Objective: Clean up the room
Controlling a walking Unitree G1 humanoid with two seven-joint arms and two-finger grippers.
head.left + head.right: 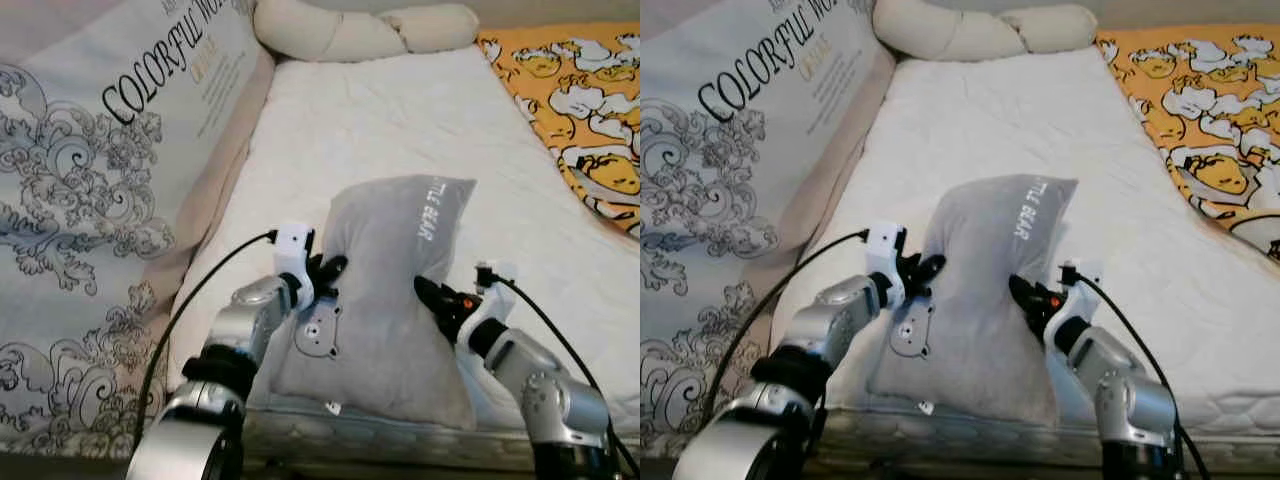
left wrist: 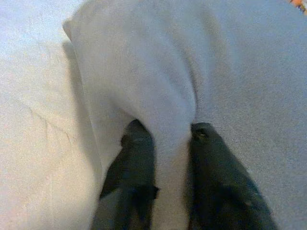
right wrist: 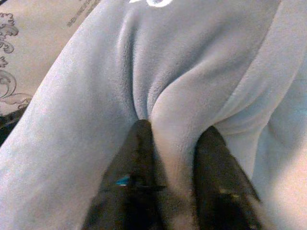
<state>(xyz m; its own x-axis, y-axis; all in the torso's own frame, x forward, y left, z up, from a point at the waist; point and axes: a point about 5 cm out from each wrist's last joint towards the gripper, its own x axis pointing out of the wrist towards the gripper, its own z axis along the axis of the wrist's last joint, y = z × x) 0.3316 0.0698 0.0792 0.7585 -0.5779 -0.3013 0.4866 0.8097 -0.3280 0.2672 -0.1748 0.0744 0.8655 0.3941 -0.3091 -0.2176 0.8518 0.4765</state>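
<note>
**Both hands pinching the grey pillow at the near edge of the bed**

My left hand (image 1: pixel 325 272) has a fold of the grey bear pillow (image 1: pixel 385 290) pinched between its fingers (image 2: pixel 136 153), on the pillow's left edge. My right hand (image 1: pixel 437 298) pinches a ridge of the same plush on the right edge. The pillow lies flat at the near end of the white mattress (image 1: pixel 400 130), with a rolled cream bolster (image 1: pixel 360 30) far off at the head, a yellow duck-print blanket (image 1: pixel 580 100) to the right and a patterned cushion (image 1: pixel 100 170) along the left. To do this well, I judge I should keep both pinches firm and move the arms together, since soft fabric could slip out.
</note>
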